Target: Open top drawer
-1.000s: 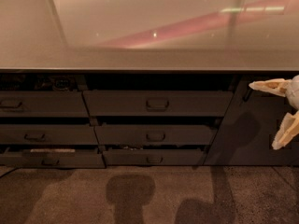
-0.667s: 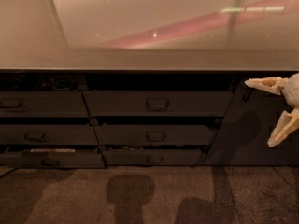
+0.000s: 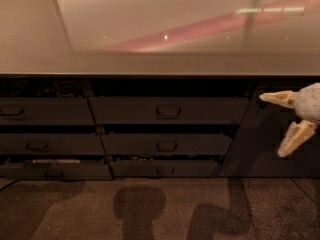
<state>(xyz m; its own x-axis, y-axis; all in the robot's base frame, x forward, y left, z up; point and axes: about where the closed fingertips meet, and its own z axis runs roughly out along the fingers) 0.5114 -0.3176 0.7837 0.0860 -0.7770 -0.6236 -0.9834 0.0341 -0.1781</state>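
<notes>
Slightly further left than a second ago, the pale two-fingered claw (image 3: 271, 125) hangs at the right edge of the view, its tapered fingers (image 3: 295, 138) spread wide apart and gripping nothing, the upper one level and pointing left, the lower one slanting down. Nothing else has shifted. Nearest, the speckled brown floor (image 3: 60, 209) carries soft dark shadows (image 3: 139, 209). Above it stand the narrower dark bottom drawer front (image 3: 200, 168) and the dark middle drawer front (image 3: 200, 145). Over these sits the top drawer (image 3: 210, 111), a wide dark grey-brown flat front with a small rectangular loop handle (image 3: 168, 111) at its centre, directly under the counter lip. The claw is right of it, well apart from the handle, before a plain dark side panel (image 3: 255, 154). Beyond lies the smooth beige counter (image 3: 150, 61), glossy, with a pink reflected streak (image 3: 200, 29).
</notes>
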